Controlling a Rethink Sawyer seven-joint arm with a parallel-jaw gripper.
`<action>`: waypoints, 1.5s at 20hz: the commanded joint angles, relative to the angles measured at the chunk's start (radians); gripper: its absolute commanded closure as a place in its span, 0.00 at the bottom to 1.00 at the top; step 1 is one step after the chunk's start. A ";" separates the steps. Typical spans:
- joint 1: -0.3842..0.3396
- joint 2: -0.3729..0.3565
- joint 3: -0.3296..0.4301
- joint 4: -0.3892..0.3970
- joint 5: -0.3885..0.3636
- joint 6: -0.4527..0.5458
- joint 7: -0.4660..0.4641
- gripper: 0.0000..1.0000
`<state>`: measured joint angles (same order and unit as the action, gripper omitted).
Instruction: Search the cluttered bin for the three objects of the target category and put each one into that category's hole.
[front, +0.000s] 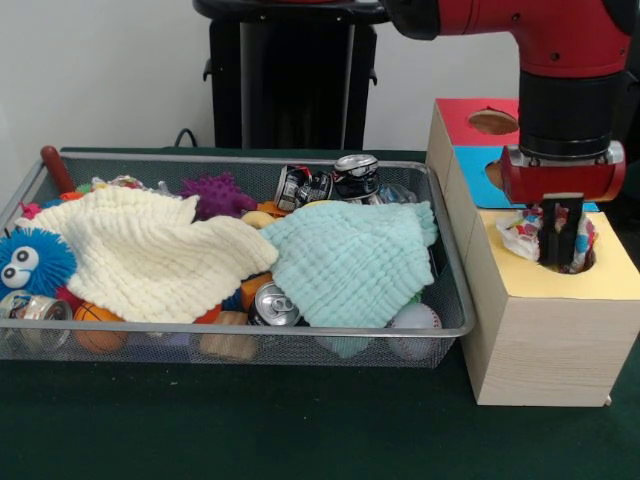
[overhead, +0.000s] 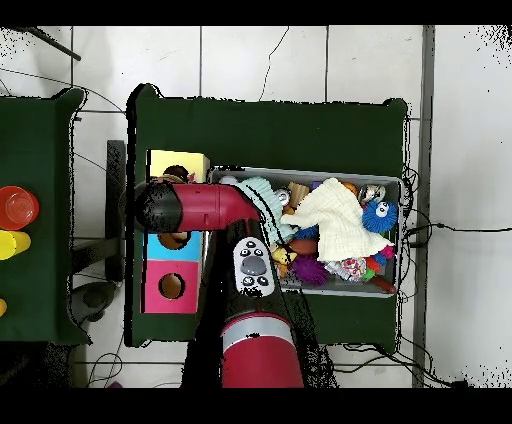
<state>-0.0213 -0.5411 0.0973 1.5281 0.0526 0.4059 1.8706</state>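
Note:
The wire mesh bin (front: 250, 328) sits on the green table. In it lie the cream waffle cloth (front: 150, 255) on the left and the mint-green waffle cloth (front: 350, 260) on the right, both on top of the clutter. My gripper (front: 561, 255) reaches straight down into the round hole (front: 587, 264) in the yellow top of the wood box (front: 600, 285). It is shut on the confetti cloth (front: 520, 235), which bunches around the hole's rim on both sides. From overhead, the arm hides the gripper; the cream cloth (overhead: 335, 215) and mint cloth (overhead: 262, 195) show in the bin (overhead: 340, 291).
Crushed cans (front: 330, 183), a purple spiky ball (front: 215, 192), a blue fuzzy ball with eyes (front: 30, 262), a soda can (front: 272, 305) and a baseball (front: 415, 318) fill the bin. The red-topped hole (front: 492, 122) and blue top (front: 472, 165) lie behind the yellow one.

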 joint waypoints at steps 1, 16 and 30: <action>-0.022 -0.081 0.035 0.101 -0.020 0.104 0.059 1.00; -0.036 -0.127 0.062 0.138 -0.008 0.158 0.047 1.00; -0.055 -0.062 0.094 0.107 -0.004 0.314 0.010 1.00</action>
<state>-0.0421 -0.6666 0.1055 1.5531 0.0522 0.5784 1.8706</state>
